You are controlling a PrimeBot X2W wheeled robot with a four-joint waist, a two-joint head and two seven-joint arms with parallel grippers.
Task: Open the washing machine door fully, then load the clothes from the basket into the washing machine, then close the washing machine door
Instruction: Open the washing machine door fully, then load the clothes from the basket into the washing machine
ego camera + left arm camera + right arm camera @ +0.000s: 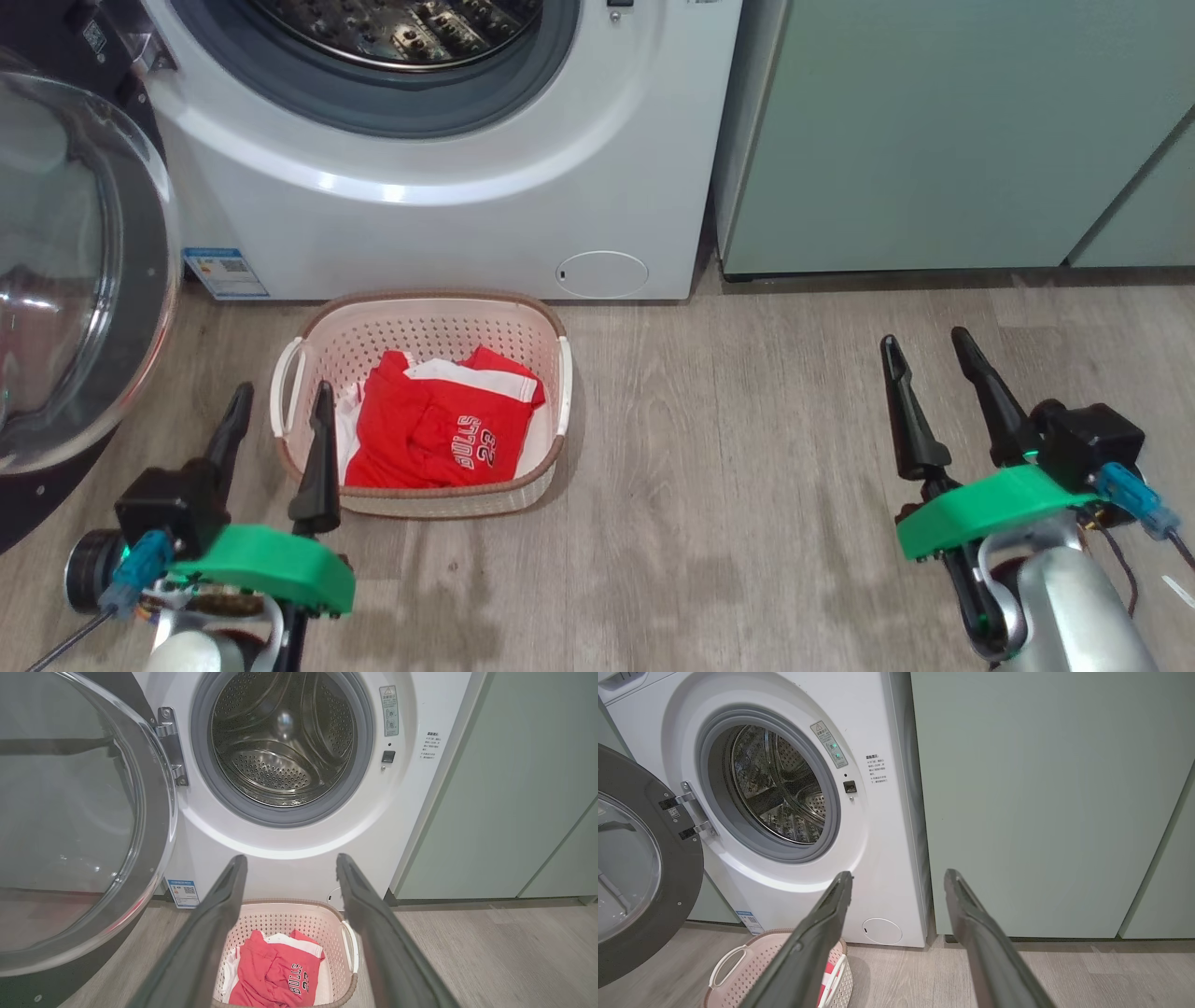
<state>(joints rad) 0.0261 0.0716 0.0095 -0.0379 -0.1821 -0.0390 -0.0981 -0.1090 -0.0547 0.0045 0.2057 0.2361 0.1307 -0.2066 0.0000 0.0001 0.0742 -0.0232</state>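
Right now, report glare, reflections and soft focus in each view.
Head view: a bright glare band on the washing machine front, reflections across the washing machine door glass. Left wrist view: a highlight inside the drum; the left gripper looks soft up close. Right wrist view: the right gripper is equally soft, the cabinet evenly lit.

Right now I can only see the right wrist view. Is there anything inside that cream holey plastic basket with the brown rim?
Observer: Yes, a bright red fabric garment with white trim and white lettering lies crumpled in the basket.
Operator: Where's my other gripper?
Observer: The left gripper is open and empty, by the basket's left white handle.
Operator: Is the drum empty?
Observer: The left wrist view looks straight into the big white washing machine's steel drum; nothing lies in it.
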